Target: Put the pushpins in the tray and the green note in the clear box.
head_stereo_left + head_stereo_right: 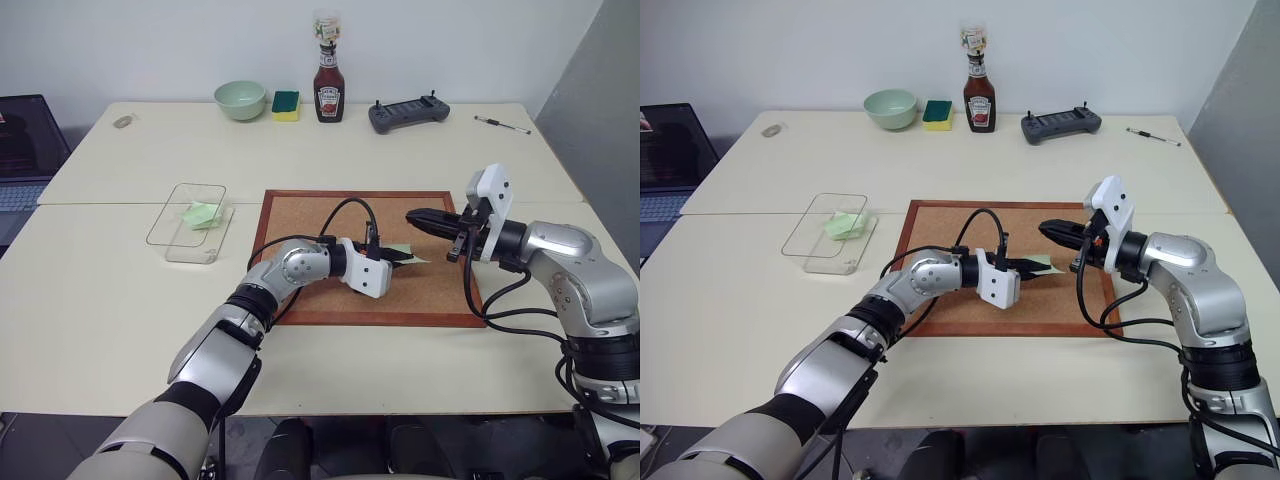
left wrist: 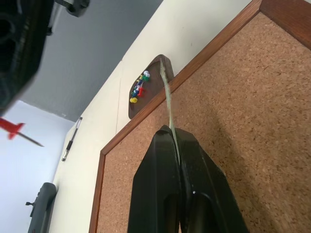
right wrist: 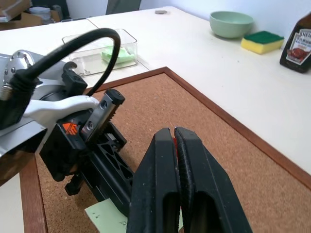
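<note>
My left gripper (image 1: pixel 402 257) is shut on the pale green note (image 1: pixel 1042 264) and holds it just above the cork board; the note (image 2: pixel 168 104) runs edge-on out of the closed fingers. Just beyond it, my right gripper (image 1: pixel 416 216) hovers over the board, shut on a red pushpin (image 2: pixel 14 129); a sliver of red shows between its fingertips (image 3: pixel 173 141). The dark brown tray (image 2: pixel 150 100) lies off the board's edge with several coloured pushpins (image 2: pixel 139 87) in it. At the left of the board stands the clear box (image 1: pixel 188 240), with a folded green paper (image 1: pixel 203 214) inside.
The wood-framed cork board (image 1: pixel 300 235) lies mid-table. Along the far edge stand a pale green bowl (image 1: pixel 240 99), a sponge (image 1: pixel 285 104), a ketchup bottle (image 1: pixel 329 85), a black controller (image 1: pixel 408 113) and a pen (image 1: pixel 502 124). A laptop (image 1: pixel 25 150) sits far left.
</note>
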